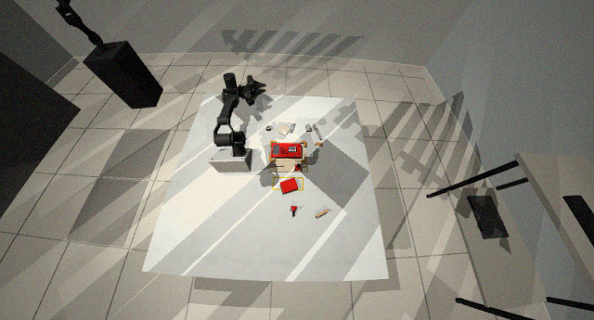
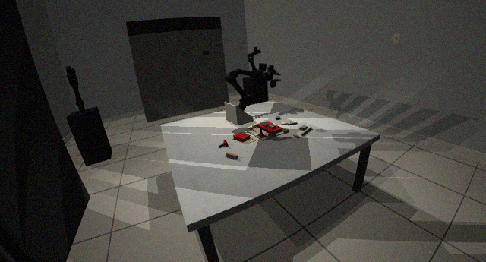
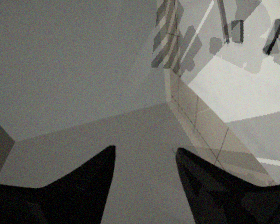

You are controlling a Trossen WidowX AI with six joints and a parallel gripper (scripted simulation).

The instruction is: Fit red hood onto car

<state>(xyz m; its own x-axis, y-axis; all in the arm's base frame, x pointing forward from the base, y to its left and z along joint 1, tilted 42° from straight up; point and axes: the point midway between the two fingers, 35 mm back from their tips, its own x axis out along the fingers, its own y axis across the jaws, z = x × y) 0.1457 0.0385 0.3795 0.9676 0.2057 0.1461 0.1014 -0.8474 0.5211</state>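
Note:
The red hood lies on the table, turned at an angle and partly over a thin yellow outlined rectangle. The red chassis sits in its jig nearer the arm's base, with the grey engine block on its deck. The pegs and the hood's holes are too small to tell. My gripper is open and empty, raised high beyond the far side of the chassis, well away from the hood. The hood is outside the wrist view.
A small red part stands between chassis and hood. A red-and-black piece and a wooden block lie past the hood. A grey block and a dark strip lie behind the jig.

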